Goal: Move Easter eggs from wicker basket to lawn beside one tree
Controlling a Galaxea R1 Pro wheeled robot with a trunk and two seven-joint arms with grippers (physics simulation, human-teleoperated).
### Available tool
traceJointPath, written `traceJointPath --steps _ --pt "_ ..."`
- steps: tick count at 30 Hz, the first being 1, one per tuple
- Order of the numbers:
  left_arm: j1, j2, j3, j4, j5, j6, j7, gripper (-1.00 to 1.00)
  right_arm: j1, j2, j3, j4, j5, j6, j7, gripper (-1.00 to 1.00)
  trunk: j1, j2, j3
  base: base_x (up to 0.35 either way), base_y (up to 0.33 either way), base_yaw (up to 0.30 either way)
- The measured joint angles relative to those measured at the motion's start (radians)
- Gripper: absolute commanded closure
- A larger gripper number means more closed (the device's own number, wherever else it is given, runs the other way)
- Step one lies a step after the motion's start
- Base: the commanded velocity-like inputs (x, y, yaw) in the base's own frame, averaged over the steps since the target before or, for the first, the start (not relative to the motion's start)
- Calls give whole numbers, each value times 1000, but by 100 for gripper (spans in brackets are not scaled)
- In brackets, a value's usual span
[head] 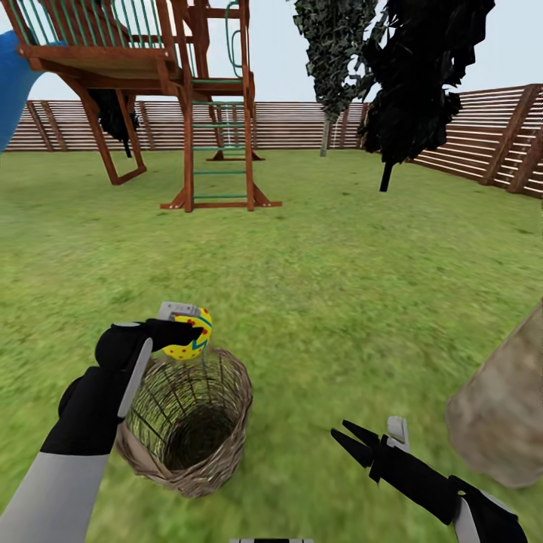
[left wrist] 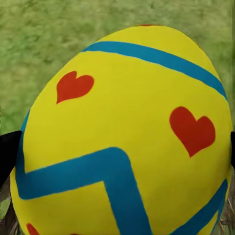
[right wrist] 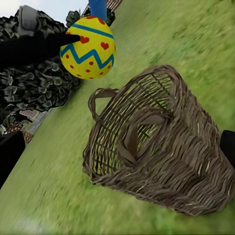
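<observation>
A wicker basket (head: 187, 426) stands on the lawn (head: 339, 286) of a fenced garden, its mouth open to the head camera; the shadowed interior appears empty, though its depths are too dark to be sure. In the right wrist view the basket (right wrist: 156, 147) shows its two loop handles on opposite sides of the rim, with no egg visible through the weave.

At left, the left gripper (head: 185, 326) hangs just above the basket's far rim, its jaws clamped on an Easter egg (head: 190, 332), yellow with a blue zigzag band and red marks. The left wrist view puts that egg (left wrist: 125, 132) squarely between the dark fingertips (left wrist: 9, 149), red hearts on its shell; the right wrist view shows it (right wrist: 88, 48) held clear of the rim, not touching the wicker.

At right, the right gripper (head: 366, 439) hovers low over the grass beside the basket, its jaws apart and holding nothing. Just beyond it to the right rises a thick mottled grey-beige tree trunk (head: 501, 411).
</observation>
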Motion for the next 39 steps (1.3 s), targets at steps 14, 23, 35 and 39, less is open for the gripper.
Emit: traceJointPath --steps 14,23,35,39 --pt "9 -1 -2 -32 2 0 0 100 0 0 -2 1 0 1 -1 -100 -19 35 29 -14 0 -142" --pt "9 -1 -2 -34 0 0 0 100 0 0 0 1 0 1 -1 -100 -53 98 67 -312 0 -218" --pt "9 -2 -3 -33 0 0 0 100 0 -1 0 1 -1 1 -1 -100 -100 182 119 -62 0 -211" --pt "9 -3 -3 -33 -1 0 0 100 0 -1 -1 1 -1 1 -1 -100 -115 210 137 0 0 -210"
